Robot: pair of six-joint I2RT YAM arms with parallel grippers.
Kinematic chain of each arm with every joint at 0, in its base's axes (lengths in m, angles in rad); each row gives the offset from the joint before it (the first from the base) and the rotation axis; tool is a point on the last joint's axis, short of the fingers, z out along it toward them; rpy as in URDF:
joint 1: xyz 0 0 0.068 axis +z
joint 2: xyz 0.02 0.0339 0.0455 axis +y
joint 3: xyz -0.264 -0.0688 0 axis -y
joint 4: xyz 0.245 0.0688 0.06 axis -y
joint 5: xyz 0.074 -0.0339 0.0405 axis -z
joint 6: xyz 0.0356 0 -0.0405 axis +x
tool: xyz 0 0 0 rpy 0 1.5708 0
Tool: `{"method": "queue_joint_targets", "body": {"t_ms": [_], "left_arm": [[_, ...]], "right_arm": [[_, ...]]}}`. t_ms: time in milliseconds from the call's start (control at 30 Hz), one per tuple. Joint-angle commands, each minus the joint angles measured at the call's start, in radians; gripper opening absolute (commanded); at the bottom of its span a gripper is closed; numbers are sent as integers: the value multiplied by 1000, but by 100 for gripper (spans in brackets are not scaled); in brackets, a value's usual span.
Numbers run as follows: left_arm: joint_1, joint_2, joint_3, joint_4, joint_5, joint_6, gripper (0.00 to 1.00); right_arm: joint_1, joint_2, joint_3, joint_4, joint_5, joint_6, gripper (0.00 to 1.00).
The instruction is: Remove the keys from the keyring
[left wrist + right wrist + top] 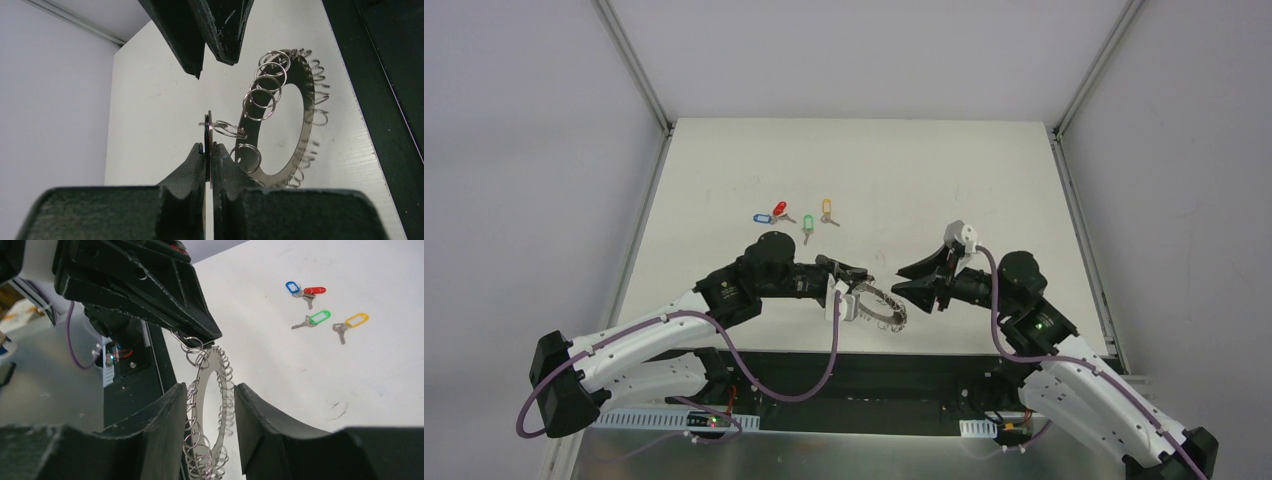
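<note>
Left gripper [207, 147] clenched on keyring [302, 75] edge | right gripper [211, 388] parted, near keyring | keys [317, 318] well apart

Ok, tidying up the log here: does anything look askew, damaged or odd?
Nothing stands out. The keyring is held on edge in the shut left jaws, unbent; the open right jaws are near it. Four keys lie loose together on the table.
</note>
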Motion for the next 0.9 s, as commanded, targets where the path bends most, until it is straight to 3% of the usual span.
{"method": "queue_joint_targets", "body": {"t_ms": [0,333,867], "left_arm": [[0,-24,7,49,63,-3,0],[-1,-27,9,50,105,-14,0],[-1,-30,10,48,113,-18,0]], "right_arm": [[-1,51,78,-6,-117,-187,44],[19,161,151,-12,-174,-332,42],[104,247,184,-4,-183,-361,41]]}}
